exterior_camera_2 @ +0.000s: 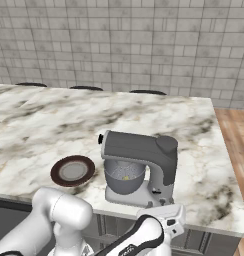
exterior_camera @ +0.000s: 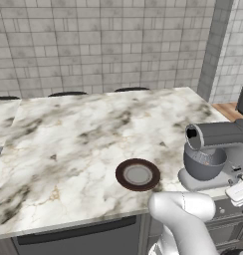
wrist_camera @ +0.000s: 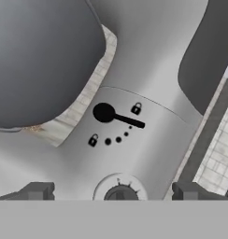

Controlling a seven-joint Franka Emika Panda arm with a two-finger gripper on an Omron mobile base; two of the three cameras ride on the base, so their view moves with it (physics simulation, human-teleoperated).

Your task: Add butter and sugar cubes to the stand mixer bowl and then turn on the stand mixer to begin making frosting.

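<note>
standing near the front edge of the marble counter (exterior_camera: 68,139), the stand mixer (exterior_camera_2: 144,165) carries the stand mixer bowl (exterior_camera_2: 124,179) under its dark head, and a bit of yellow butter (exterior_camera_2: 125,177) shows inside the bowl. just left of it lies a dark-brown plate (exterior_camera_2: 72,170). the gripper (wrist_camera: 113,191) hovers close to the mixer's column, fingers spread wide apart, holding nothing, facing a black lever (wrist_camera: 117,116) and a round dial (wrist_camera: 119,191). grey tiled wall (exterior_camera_2: 144,45) rises behind the counter; wooden floor (exterior_camera_2: 239,145) lies to the right.
</note>
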